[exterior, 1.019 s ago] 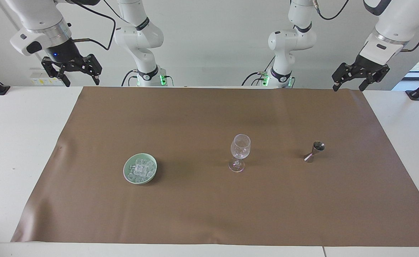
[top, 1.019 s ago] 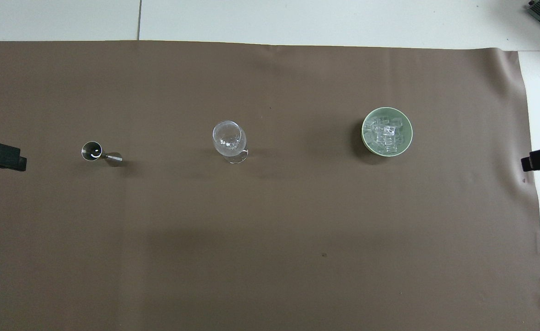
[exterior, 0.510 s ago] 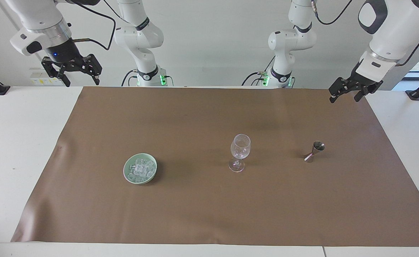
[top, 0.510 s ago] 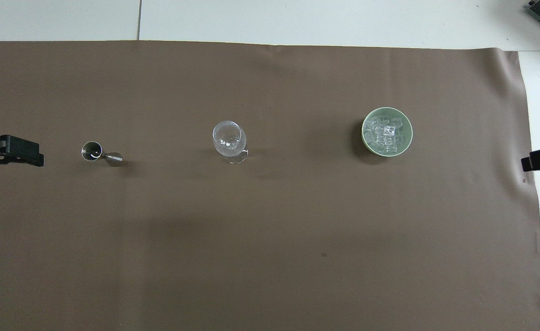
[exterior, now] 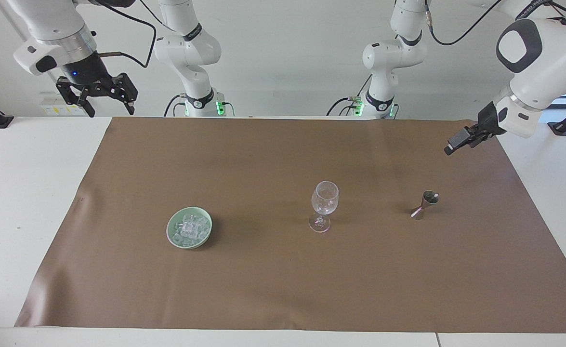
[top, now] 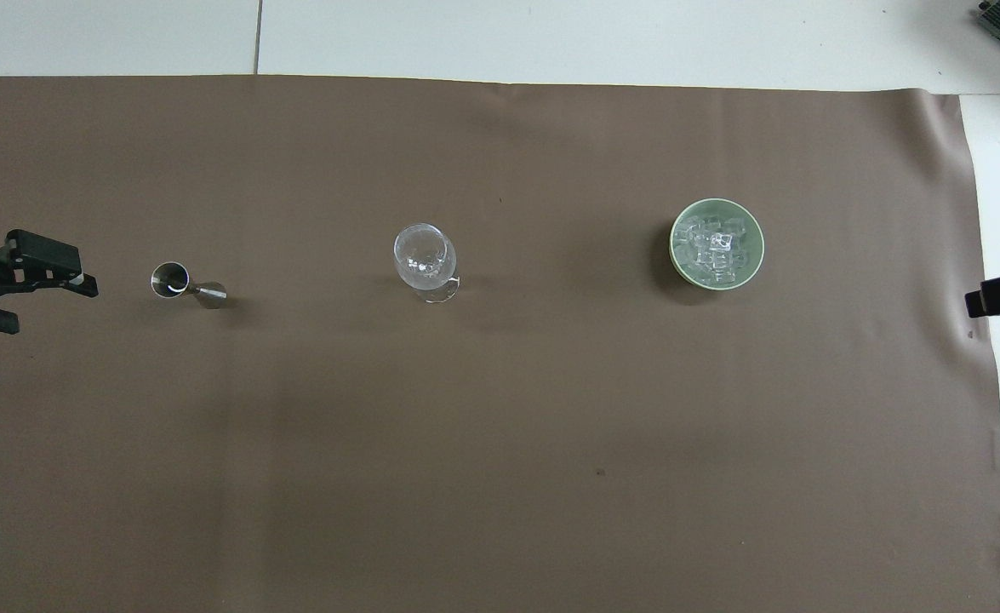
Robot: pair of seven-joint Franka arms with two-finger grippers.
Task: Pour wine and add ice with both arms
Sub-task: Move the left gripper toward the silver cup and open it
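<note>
facing view shows the left gripper (exterior: 456,144) up in the air over the brown mat (exterior: 263,289) at the left arm's end of the table, pointed down toward the metal measuring cup (exterior: 425,205); whether its fingers are apart i cannot tell. the right gripper (exterior: 97,96) waits with fingers spread, raised over the right arm's end of the table. the ice (exterior: 190,228) sits heaped in a green bowl (exterior: 172,230), the wine glass (exterior: 323,206) between bowl and cup. this looks like the reach for the cup; next it needs to drop, close around the narrow waist, and keep it level.
</note>
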